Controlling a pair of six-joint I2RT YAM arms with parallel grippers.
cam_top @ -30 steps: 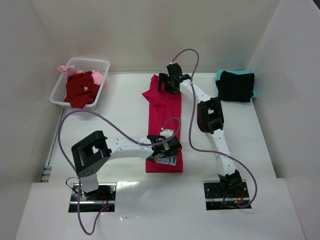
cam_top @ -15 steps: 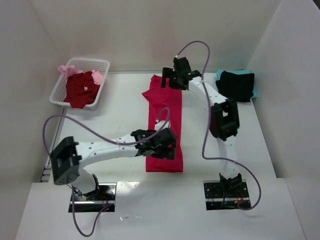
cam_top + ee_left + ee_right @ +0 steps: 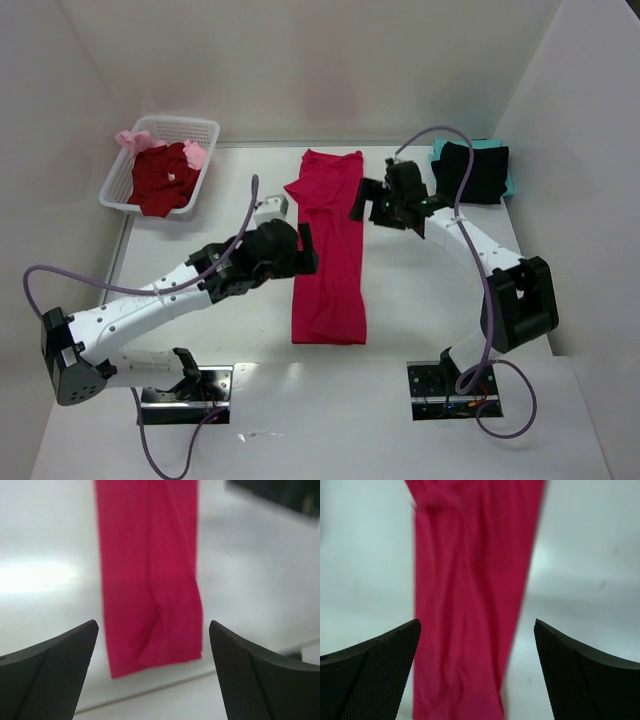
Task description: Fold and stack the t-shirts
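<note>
White basket (image 3: 206, 128) holds dark red and pink tees (image 3: 160, 181); left fingers (image 3: 50, 672), right fingers (image 3: 370, 672) apart.

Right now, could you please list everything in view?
crimson-pink t-shirt: one, crimson-pink, folded strip, table centre
teal t-shirt: one, teal, far right corner
black t-shirt: one, black, folded atop it
basket: one, white, far left corner
dark red t-shirt: one, dark red, in basket
pale pink t-shirt: count unclear, pale pink, over basket rim
left gripper: one, black, open, strip's left edge
right gripper: one, black, open, strip's right edge
</note>
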